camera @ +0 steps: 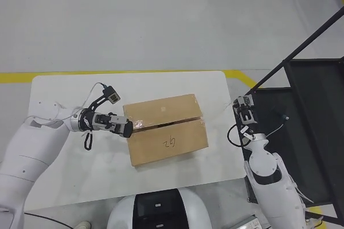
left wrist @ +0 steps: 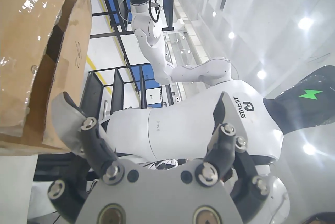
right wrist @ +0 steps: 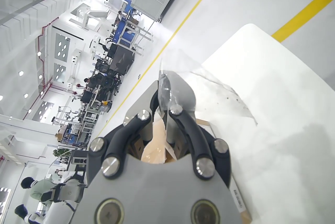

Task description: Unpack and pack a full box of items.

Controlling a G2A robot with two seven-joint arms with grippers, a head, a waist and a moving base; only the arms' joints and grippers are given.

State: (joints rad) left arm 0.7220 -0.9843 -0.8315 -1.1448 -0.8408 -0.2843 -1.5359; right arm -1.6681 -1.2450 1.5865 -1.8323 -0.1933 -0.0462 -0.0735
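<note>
On the table (camera: 63, 91), centre to slightly near side, sits the box (camera: 166, 129). It is cardboard with the flaps down. The seam runs 9 to 3 o'clock, and a dark gap shows toward the 3 o'clock end. Not yet unpacked.

Step in hand (my reading): stripping the sealing tape (right wrist: 222, 94) so the flaps can be lifted. To do it well:
- Pull low and along the seam line toward 3 o'clock, not upward, so the box neither lifts nor slews.
- Seat the brace firmly on the 9 o'clock end to oppose the pull.
- Draw steadily, since thin clear film may tear, or curl back and stick to the claw.
- Check that the strip is wholly free of the cardboard before letting go. I cannot tell from these views whether its far end is attached.

Poses:
- The left gripper (camera: 126, 127) is at the box's 9 o'clock end, forearm lying across the table from 9 o'clock. Its fingers are wide apart and hold nothing. One pad (left wrist: 65, 115) lies just beside the box's end edge; contact uncertain.
- The right gripper (camera: 242, 109) is at the table's 3 o'clock edge, well apart from the box, forearm coming up from 5 o'clock. Its jaws are pinched together on the clear tape, which trails out past the fingertips.
- Farther out at 3 o'clock stands a dark rack (camera: 315, 114).
</note>
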